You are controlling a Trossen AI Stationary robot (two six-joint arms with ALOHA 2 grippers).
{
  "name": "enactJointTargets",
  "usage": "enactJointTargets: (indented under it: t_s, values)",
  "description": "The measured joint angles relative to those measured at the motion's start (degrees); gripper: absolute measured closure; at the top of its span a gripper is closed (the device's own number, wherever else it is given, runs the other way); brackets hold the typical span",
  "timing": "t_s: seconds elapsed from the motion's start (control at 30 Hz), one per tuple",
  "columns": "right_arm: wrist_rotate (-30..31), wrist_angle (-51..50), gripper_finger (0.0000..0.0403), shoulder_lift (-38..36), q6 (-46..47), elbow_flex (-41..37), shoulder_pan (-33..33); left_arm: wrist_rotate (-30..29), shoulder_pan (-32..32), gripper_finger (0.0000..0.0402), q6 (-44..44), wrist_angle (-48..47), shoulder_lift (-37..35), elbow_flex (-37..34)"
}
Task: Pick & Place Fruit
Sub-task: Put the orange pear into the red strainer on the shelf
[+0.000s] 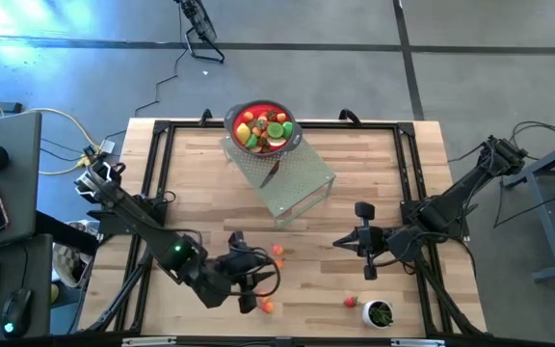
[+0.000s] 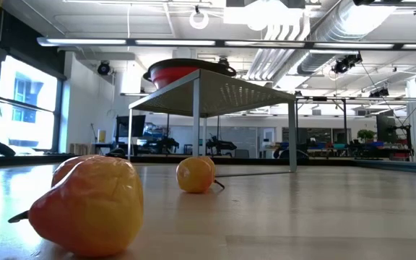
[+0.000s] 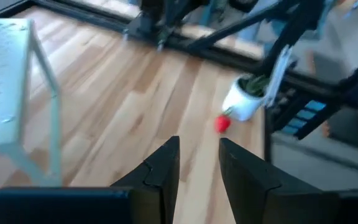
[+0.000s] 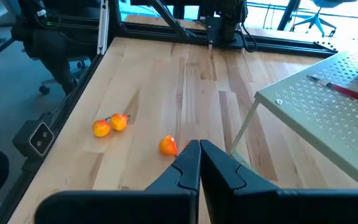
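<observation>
A: Where does the fruit sit?

B: Most of it is heaped in the red bowl [image 1: 263, 126], which stands on the perforated metal stand [image 1: 292, 180] at the middle of the worktop's [image 1: 200, 193] far edge. The silver knife [image 1: 274, 171] lies on the stand just in front of the bowl.

A: And the loose pieces?

B: Three orange-yellow pieces lie on the bare wood toward the near edge, left of centre: one [image 1: 277, 251] beside the left arm's wrist, and two close together [image 4: 110, 124] nearer the edge. In the low view one of them, a pear-shaped piece [image 2: 89, 204], fills the foreground with a round one [image 2: 195, 175] behind it. A small red piece [image 1: 351, 302] lies near the near-right corner, just beside the small white cup [image 1: 380, 313] with green contents.

A: The left tool?

B: The left tool [image 3: 199, 163] hangs above the wood near the near edge, its fingers narrowly parted with only a slim gap between them. I see nothing between them; the red piece and the cup lie ahead of it.

A: The right tool?

B: The right tool [image 4: 199, 163] is closed tight on nothing, fingers pressed together, over the right half of the worktop, facing the orange pieces.
</observation>
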Motion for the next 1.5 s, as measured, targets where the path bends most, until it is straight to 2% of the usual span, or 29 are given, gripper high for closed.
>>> enactJointTargets:
  t_s: [0.1,0.2,0.53,0.7,0.83,1.17,1.37,1.5]
  values:
    - [0.0,-0.03,0.0401,0.0,0.15,0.0,0.0,-0.15,-0.09,0.0293,-1.05,-4.31,1.09,1.76]
    - [-0.2,-0.2,0.0401,0.0,0.2,0.0,0.0,0.74,-0.03,0.0293,-6.41,-8.65,2.75,1.58]
    - [-1.87,-0.5,0.0401,0.0,-0.2,0.0,0.0,11.67,0.01,0.0293,-34.48,-11.69,10.64,1.62]
    - [-1.53,-0.59,0.0401,0.0,-1.53,0.0,0.0,18.38,0.11,0.0293,-48.06,-16.24,13.56,1.56]
    - [-1.42,-0.76,0.0401,0.0,-1.7,0.0,-0.27,22.24,0.02,0.0293,-49.24,-17.9,15.47,1.49]
    - [-1.45,-3.77,0.0401,0.0,-1.72,0.0,-1.69,23.08,1.91,0.0293,-49.29,-16.79,16.2,1.54]
    - [-1.53,-6.43,0.0401,0.0,-1.72,0.0,-1.79,34.07,4.72,0.0293,-49.33,-17.24,16.22,1.54]
    - [-1.57,-8.22,0.0401,0.0,-1.72,0.0,-1.79,35.74,6.11,0.0293,-48.19,-17.22,16.22,1.54]
